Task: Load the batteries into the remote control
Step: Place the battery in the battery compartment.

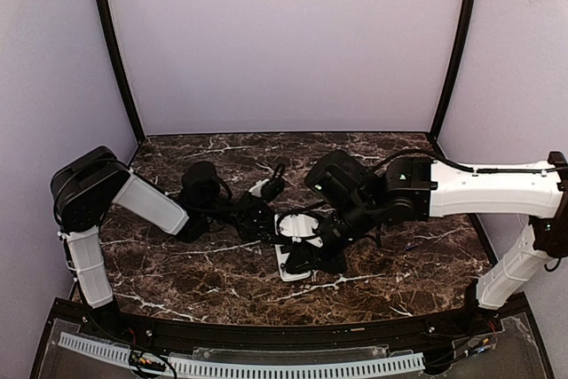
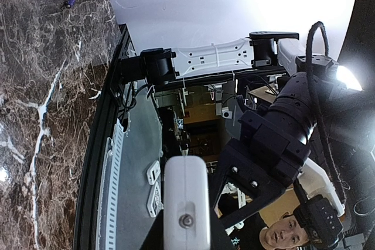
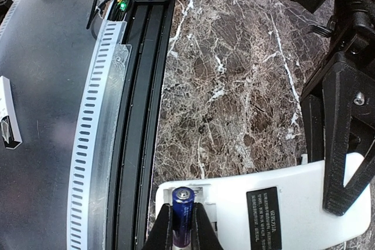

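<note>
The right tool was clamped on a battery at the recess end of the remote control, white back up, while for the left tool beside it I could not tell.

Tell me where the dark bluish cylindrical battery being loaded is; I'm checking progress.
Right wrist view, bottom centre: the battery is pinched in the right hand, tip at the white remote's recess.

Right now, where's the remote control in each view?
top external: white slim rectangular remote control, below centre.
left wrist: bottom centre, probably the remote.
right wrist: remote at bottom edge, white back up.
Shared landmark: slotted white strip along the near edge.
</note>
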You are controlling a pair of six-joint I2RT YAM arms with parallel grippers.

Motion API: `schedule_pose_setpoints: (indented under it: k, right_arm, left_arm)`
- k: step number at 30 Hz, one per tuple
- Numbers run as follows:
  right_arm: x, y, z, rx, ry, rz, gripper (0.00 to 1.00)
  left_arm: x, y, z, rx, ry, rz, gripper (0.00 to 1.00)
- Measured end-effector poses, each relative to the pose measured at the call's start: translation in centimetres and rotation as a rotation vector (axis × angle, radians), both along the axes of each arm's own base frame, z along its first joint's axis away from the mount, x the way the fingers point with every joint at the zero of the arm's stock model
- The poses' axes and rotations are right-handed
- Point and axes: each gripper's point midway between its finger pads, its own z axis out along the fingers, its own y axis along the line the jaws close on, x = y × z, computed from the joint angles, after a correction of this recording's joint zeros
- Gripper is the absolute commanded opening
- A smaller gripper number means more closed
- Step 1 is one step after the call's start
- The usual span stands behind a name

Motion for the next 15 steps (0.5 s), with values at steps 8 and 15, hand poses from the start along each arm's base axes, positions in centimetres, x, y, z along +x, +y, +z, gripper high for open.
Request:
schedule_pose_setpoints:
  k: [8,15]
  right_arm:
    - [-0.11,-0.35,-0.68,-0.025,-0.013,-0.001,0.03]
    - [0.13,-0.63,-1.02,-0.042,-0.025,-0.012,0.05]
  left_arm:
    - [0.04,-0.03,-0.33,0.01,0.001,0.0,0.0]
    - [0.25,-0.22,-0.66,0.022,-0.009,0.0,0.0]
